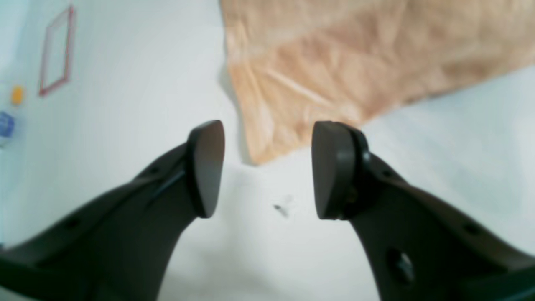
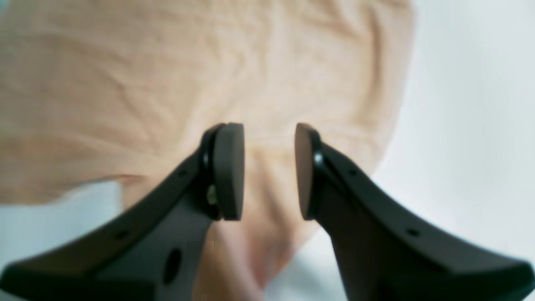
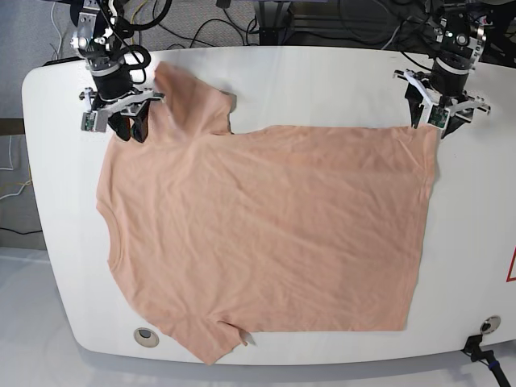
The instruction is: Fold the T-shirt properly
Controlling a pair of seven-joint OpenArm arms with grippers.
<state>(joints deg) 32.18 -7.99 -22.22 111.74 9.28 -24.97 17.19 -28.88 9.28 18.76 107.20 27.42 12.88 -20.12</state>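
L gripper (image 1: 267, 167): jaws apart, nothing between them but bare white table (image 1: 439, 159); a corner of the peach T-shirt (image 1: 334, 67) lies just ahead of the tips. R gripper (image 2: 269, 171): jaws apart, slightly narrower gap, shirt cloth under and ahead of them, sleeve area. Base view: shirt spread flat, lightly wrinkled, across most of the table, grippers at its two far corners.
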